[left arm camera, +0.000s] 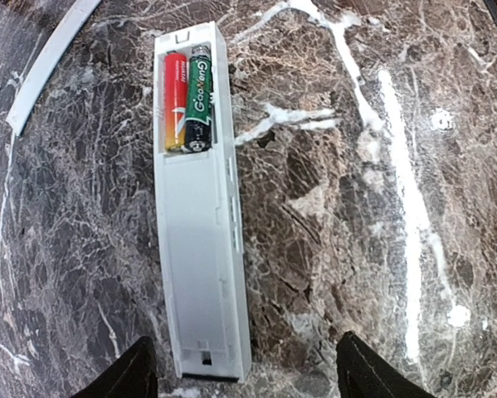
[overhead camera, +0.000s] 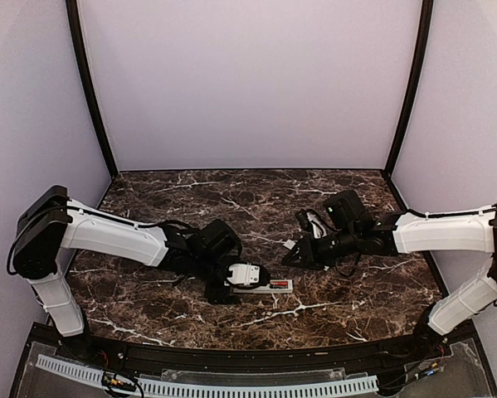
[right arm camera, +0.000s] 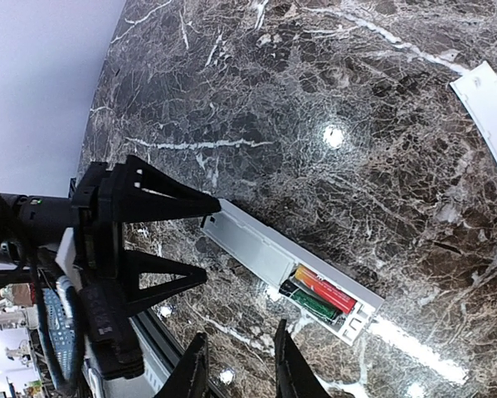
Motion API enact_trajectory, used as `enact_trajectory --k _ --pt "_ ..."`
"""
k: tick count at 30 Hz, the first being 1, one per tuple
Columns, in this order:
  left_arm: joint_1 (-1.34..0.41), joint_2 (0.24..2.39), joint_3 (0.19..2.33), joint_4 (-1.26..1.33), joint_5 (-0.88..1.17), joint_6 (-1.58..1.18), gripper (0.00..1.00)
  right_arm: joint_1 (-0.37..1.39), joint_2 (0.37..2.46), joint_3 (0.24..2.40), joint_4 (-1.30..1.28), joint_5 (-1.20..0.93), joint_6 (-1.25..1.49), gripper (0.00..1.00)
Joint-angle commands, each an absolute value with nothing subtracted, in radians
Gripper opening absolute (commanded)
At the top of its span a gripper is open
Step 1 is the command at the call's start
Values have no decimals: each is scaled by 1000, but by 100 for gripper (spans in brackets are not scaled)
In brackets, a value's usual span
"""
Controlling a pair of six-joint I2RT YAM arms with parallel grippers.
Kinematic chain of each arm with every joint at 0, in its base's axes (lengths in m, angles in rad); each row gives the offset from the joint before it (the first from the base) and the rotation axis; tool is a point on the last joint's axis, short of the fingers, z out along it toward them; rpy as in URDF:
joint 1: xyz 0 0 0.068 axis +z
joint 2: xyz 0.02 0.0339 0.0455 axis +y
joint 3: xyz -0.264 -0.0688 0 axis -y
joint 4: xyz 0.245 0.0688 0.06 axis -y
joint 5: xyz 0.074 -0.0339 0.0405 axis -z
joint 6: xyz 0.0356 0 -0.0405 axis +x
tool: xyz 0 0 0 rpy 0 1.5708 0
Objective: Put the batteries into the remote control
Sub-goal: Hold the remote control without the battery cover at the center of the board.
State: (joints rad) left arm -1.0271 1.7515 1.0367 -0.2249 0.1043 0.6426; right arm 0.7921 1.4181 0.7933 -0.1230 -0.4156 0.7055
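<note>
Top view, left gripper: I am holding my left gripper (overhead camera: 238, 287) at one end of the remote control (overhead camera: 275, 287), released and grasping nothing.
Top view, right gripper: I am holding my right gripper (overhead camera: 291, 255) over the marble surface (overhead camera: 190, 199), near the remote control but apart from it.
Left wrist view, remote control: it is lying flat with its compartment open at the far end. The batteries (left arm camera: 186, 124) are sitting in it side by side, the red battery (left arm camera: 175, 91) left of the green battery (left arm camera: 201, 95).
Left wrist view, fingers: my fingers (left arm camera: 130, 375) are standing wide on either side of the near end, touching nothing.
Left wrist view, white strip (left arm camera: 49, 62): it is lying on the surface, left of the remote control and apart from it.
Right wrist view, right gripper: my jaws are standing narrowly parted with nothing between them, close to the compartment end.
</note>
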Motion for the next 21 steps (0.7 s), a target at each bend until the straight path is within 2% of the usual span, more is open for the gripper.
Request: enact_trajectory --k 1,8,13,21 --pt "-1014 1806 1045 -179 94 658 73 800 1425 778 -93 -423 721 25" --pt "-995 1830 1039 -137 144 593 70 803 1440 786 -113 -403 721 23" --pt "-994 1839 1053 -153 178 512 59 810 1490 770 -68 -406 740 20" --pt "-996 1814 1007 -78 230 324 50 857 1589 802 -36 -425 744 15"
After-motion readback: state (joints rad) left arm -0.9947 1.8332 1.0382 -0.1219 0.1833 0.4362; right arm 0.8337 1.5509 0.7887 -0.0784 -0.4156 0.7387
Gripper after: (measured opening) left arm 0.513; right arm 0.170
